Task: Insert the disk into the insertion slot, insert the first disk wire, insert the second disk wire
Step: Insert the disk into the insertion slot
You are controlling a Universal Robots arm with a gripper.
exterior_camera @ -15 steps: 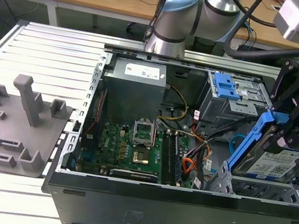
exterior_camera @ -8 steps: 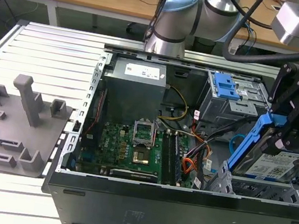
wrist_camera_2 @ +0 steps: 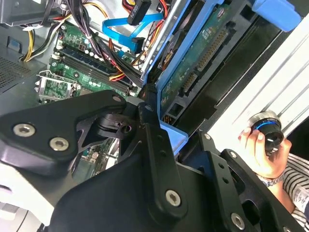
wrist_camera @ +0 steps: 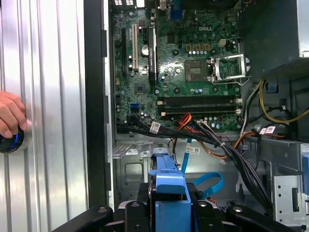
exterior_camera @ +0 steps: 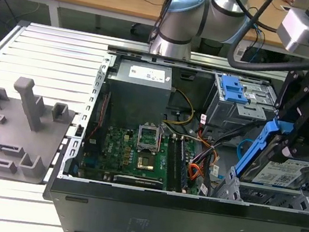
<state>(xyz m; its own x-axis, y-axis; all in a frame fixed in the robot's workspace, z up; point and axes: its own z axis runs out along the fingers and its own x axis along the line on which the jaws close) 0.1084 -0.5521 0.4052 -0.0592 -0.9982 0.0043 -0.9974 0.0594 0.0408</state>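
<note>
Though the exterior view shows jaws clamping the disk (exterior_camera: pixel 284 172), both wrist views add a person's hand (wrist_camera_2: pixel 256 150) (wrist_camera: pixel 9 113).

exterior view stands well back from the gripper (exterior_camera: pixel 291 143), looking down; both wrist views sit just behind it, sharing the motherboard (wrist_camera: pixel 178 72).

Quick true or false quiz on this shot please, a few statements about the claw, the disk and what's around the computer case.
1. The claw grips the disk by its blue carrier. True.
2. The disk lies flat in the insertion slot. False: it is held tilted over it.
3. A person's hand rests on a knob beside the case. True.
4. The second disk wire is red. False: it is light blue.
</note>
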